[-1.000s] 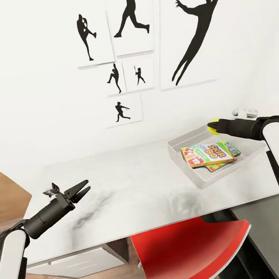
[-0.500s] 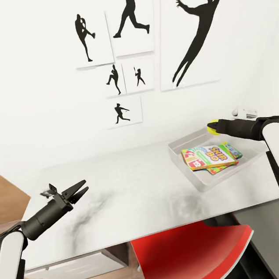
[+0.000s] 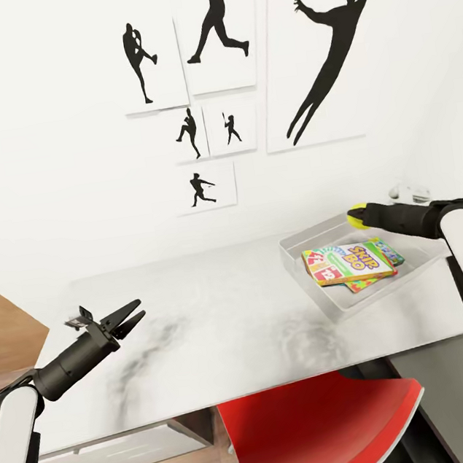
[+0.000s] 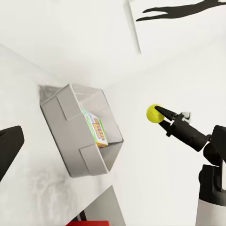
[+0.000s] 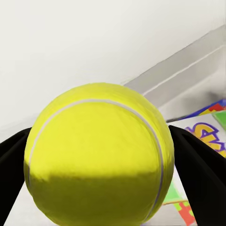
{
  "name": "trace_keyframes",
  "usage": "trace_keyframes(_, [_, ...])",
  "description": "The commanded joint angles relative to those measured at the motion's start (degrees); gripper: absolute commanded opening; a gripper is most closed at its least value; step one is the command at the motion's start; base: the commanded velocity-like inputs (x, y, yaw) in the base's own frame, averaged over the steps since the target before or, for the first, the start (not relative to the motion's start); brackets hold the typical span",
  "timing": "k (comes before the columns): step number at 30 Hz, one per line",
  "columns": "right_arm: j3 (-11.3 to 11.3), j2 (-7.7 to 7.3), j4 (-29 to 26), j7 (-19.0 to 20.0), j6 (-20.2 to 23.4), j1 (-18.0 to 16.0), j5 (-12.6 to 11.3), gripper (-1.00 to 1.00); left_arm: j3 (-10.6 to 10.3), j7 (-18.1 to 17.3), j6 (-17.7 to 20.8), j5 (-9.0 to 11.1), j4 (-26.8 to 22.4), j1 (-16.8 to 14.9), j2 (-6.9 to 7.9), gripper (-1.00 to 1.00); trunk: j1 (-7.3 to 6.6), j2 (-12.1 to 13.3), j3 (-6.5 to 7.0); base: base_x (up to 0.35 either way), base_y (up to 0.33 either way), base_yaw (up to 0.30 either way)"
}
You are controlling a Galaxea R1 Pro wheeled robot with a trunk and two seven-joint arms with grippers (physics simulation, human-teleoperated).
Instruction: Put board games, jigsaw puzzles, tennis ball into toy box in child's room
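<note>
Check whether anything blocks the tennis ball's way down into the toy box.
Nothing visible does. The right tool holds the tennis ball above the far side of the open toy box; only the stacked game boxes lie on its floor.

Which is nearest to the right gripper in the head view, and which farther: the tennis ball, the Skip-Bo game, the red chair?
1. Tennis ball: held in the right gripper, over the toy box's far side.
2. Skip-Bo game: just below, inside the box.
3. Red chair: farthest, under the table's near edge.
</note>
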Motion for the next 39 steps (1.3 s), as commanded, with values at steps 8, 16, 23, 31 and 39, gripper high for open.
trace_keyframes(8, [-1.53, -0.72, 0.30, -0.64, 0.16, 0.39, -5.18, -1.00, -0.07, -0.26, 0.29, -0.11, 0.00, 0.01, 0.06, 1.00, 0.03, -0.11, -0.10, 0.001, 0.000, 0.000])
trace_keyframes(16, [0.09, -2.35, 1.86, -0.66, 0.16, 0.46, -6.37, -1.00, 0.10, -0.31, 0.31, -0.16, 0.00, 0.03, 0.05, 1.00, 0.03, -0.11, -0.10, 0.000, 0.000, 0.000])
trace_keyframes(23, [6.05, -3.31, 5.61, -0.66, 0.16, -0.11, -6.61, -1.00, 0.03, -0.34, 0.37, -0.17, 0.00, -0.03, 0.00, 1.00, 0.03, -0.11, -0.10, 0.000, 0.000, 0.000])
trace_keyframes(31, [14.54, -3.47, 16.45, -0.65, 0.16, -2.03, -6.76, -1.00, -0.11, -0.34, 0.46, -0.18, 0.00, -0.05, 0.00, 1.00, 0.03, -0.11, -0.10, 0.000, 0.000, 0.000])
trace_keyframes(39, [17.50, -3.89, 20.18, -0.63, 0.16, -2.39, -6.79, -1.00, -0.18, -0.34, 0.47, -0.18, 0.00, -0.05, 0.03, 1.00, 0.03, -0.11, -0.10, 0.000, 0.000, 0.000])
